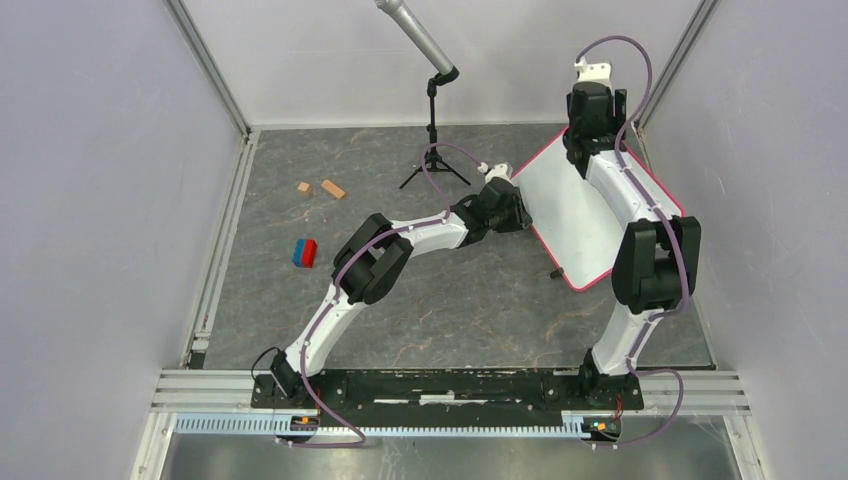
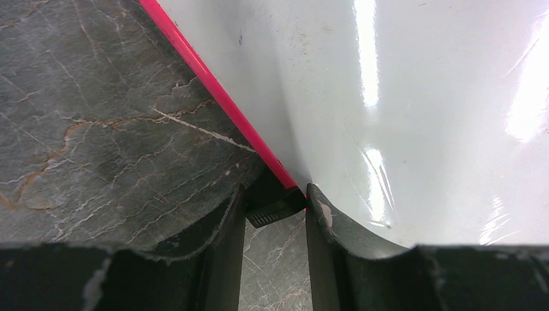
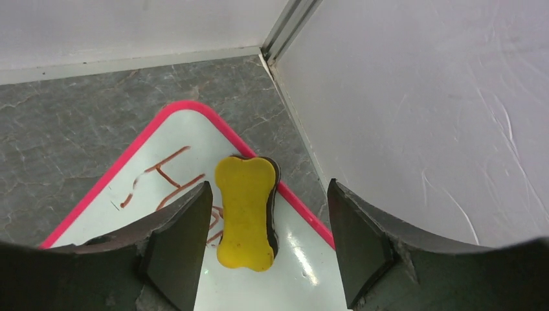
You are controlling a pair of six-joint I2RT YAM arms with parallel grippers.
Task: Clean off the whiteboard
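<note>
Left gripper clamped on black clip at pink rim of whiteboard, 9 o'clock edge in top view. Right gripper jaws apart, straddling yellow eraser; red writing at eraser's 9 o'clock.

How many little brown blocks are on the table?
2. The small brown block and the long brown block lie side by side, left of the microphone stand. Some may be hidden.

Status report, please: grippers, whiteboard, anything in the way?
Left gripper shut on black clip at whiteboard rim. Right gripper open above yellow eraser. Red writing unerased. Nothing in the way.
</note>
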